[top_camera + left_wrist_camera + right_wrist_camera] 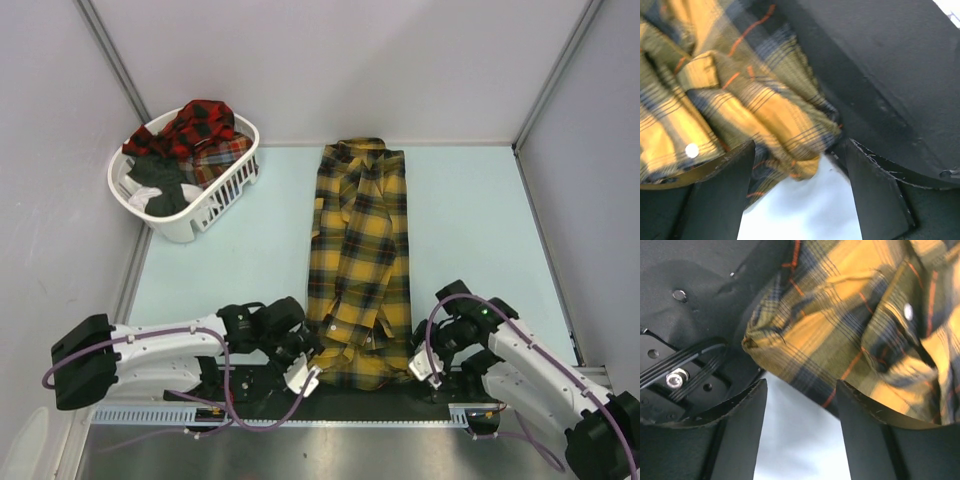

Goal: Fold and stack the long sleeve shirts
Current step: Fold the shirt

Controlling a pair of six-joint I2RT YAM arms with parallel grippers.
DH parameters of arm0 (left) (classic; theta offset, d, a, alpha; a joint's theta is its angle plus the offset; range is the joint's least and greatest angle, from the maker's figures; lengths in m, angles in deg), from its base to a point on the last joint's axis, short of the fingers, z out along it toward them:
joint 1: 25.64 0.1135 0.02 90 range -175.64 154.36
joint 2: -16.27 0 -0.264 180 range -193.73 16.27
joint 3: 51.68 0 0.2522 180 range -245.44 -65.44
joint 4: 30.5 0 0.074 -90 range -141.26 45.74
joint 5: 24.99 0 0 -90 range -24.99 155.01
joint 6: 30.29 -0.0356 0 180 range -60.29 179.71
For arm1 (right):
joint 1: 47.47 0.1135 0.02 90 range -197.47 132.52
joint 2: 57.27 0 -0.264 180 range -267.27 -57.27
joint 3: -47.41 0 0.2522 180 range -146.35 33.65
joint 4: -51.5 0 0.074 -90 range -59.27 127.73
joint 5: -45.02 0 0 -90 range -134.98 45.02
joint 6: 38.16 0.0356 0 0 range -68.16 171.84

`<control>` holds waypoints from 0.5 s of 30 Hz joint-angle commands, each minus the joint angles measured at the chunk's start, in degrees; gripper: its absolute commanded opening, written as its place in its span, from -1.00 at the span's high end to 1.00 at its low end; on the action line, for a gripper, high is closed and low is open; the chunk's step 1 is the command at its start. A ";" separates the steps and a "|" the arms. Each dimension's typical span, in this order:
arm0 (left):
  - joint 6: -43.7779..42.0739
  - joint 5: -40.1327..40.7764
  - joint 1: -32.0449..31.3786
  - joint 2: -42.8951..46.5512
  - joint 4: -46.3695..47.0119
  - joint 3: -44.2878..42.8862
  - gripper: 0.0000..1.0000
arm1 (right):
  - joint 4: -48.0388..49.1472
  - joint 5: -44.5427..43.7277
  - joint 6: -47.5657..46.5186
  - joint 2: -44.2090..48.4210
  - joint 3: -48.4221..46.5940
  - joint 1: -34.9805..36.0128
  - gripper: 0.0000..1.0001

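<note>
A mustard-yellow plaid shirt (pixel 360 260) lies lengthwise on the table, folded into a narrow strip, collar at the far end. Its near hem hangs over the black front strip. My left gripper (pixel 306 375) is open at the hem's left corner; in the left wrist view the hem corner (pixel 790 135) sits just ahead of the open fingers (pixel 725 190). My right gripper (pixel 427 372) is open at the hem's right corner (pixel 790 335), which lies just beyond its fingers (pixel 865 425). Red-and-black plaid shirts (pixel 195 130) are heaped in the basket.
A white laundry basket (pixel 215 200) stands at the far left, with dark and white cloth in it too. Grey walls enclose the pale blue table (pixel 470 230). A black strip and metal rail (pixel 360 405) run along the near edge.
</note>
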 commanded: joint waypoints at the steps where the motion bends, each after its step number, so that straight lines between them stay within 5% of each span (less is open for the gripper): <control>1: -0.17 3.30 -3.49 -3.42 -0.32 -0.34 -0.53 | 6.12 -0.89 3.43 -0.20 2.34 4.37 -0.21; 8: 3.88 6.64 -4.90 -6.33 3.01 -0.70 -0.39 | 13.77 -4.67 10.82 0.24 6.48 11.40 -0.04; 15: 4.32 9.46 -4.99 -6.60 6.71 0.62 0.02 | 23.70 -5.81 16.71 -2.39 8.15 13.51 0.20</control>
